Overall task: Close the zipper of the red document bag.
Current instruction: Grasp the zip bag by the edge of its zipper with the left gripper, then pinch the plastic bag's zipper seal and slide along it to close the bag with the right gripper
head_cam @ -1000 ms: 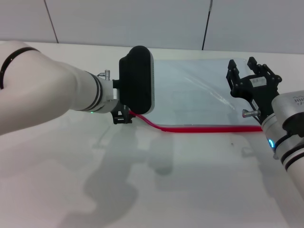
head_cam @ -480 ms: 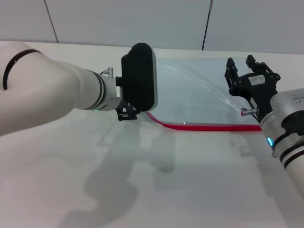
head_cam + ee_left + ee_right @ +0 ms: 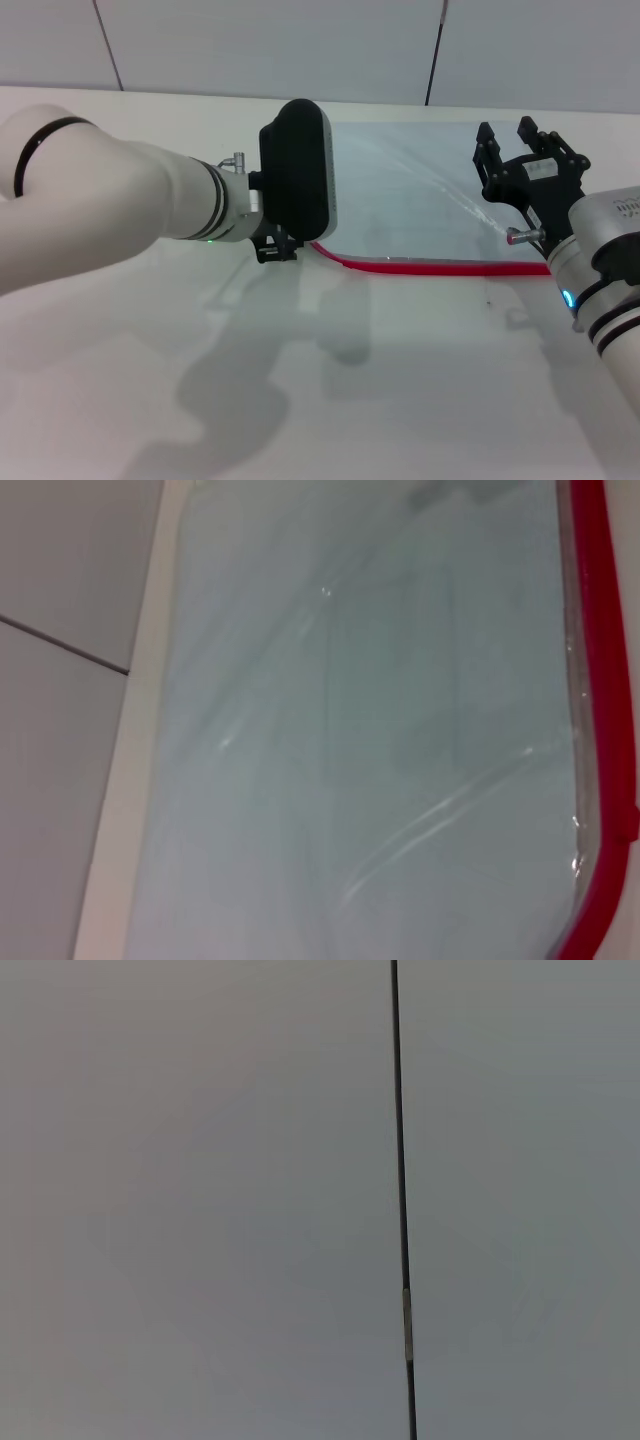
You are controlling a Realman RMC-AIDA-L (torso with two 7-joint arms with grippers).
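Left gripper [image 3: 277,247]: held low at the left end of the zipper [image 3: 430,266], at the near edge of the bag; whether its fingers are spread or pressed cannot be told, being hidden behind the black wrist housing [image 3: 296,170].
Right gripper [image 3: 510,152]: raised over the bag's right end, fingers [image 3: 485,148] spread, nothing pinched.
Red document bag [image 3: 410,200]: laid flat on the white bench [image 3: 400,380], red zipper along its near edge, wavy at the left.
Left wrist view: clear plastic [image 3: 350,730] edged by the zipper [image 3: 600,680].
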